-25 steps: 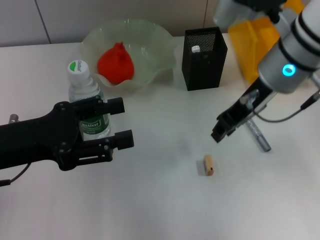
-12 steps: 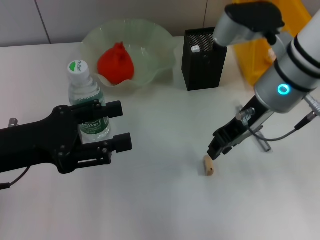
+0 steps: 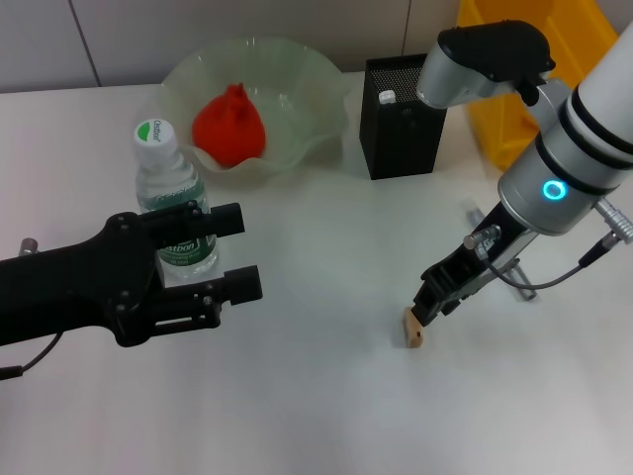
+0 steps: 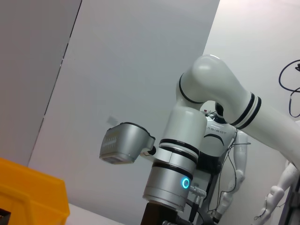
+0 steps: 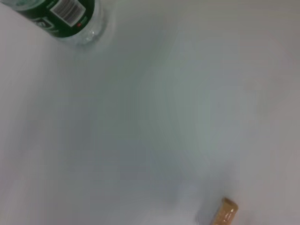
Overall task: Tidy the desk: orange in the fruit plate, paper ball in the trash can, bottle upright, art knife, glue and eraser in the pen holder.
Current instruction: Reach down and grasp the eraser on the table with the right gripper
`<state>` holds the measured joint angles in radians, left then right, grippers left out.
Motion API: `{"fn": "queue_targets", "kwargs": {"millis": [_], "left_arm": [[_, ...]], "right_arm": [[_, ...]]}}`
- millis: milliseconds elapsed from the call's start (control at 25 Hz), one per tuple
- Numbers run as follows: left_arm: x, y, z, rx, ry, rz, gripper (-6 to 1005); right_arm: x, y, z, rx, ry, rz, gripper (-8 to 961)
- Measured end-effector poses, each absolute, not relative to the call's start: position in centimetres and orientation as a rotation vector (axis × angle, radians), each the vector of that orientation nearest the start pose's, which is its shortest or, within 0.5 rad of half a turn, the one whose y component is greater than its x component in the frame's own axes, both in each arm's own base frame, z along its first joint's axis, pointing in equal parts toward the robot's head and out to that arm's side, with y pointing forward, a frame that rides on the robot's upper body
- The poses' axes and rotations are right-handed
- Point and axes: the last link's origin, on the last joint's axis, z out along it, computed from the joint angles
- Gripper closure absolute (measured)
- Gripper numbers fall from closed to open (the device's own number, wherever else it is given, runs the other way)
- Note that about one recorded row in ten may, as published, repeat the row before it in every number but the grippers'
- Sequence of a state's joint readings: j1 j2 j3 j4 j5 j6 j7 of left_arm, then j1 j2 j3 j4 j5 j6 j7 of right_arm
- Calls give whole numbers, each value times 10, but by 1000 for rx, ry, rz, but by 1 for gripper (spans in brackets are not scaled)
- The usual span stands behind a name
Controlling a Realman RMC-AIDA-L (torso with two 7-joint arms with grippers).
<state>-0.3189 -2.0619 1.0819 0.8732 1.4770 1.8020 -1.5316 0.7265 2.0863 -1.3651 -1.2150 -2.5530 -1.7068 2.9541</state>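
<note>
on the bench [image 3: 326, 406], near its front: the eraser [image 3: 413, 329] lies flat on its long side, well apart from the holder [image 3: 403, 117].
right tool [image 3: 431, 303]: poised just over the eraser's far end, nearly touching; i cannot tell how its fingers stand.
left tool [image 3: 237, 249]: spread wide in the air above the bottle [image 3: 170, 201], which stands upright; not clamped on it.
eraser, handling: likely very light, slightly rubbery and grippy, not fragile; small enough to skid or flip if nudged on the smooth bench.
where to hold: i judge across its two long sides at the middle, coming straight down, so it does not pivot.
already placed: the orange [image 3: 229, 126] sits in the plate [image 3: 297, 74].
risk: a fingertip landing on top would push it away, not pinch it.
right wrist view: eraser [image 5: 223, 211] at the edge, bottle [image 5: 61, 18] far off.
</note>
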Motion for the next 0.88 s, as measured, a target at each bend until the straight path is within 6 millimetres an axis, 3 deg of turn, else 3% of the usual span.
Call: {"fn": "queue_targets", "kwargs": {"millis": [880], "left_arm": [[-218,274,19,-2835,-537,-1222,221]], "right_arm": [[176,350,-24,-2418,1524,-568,672]]}}
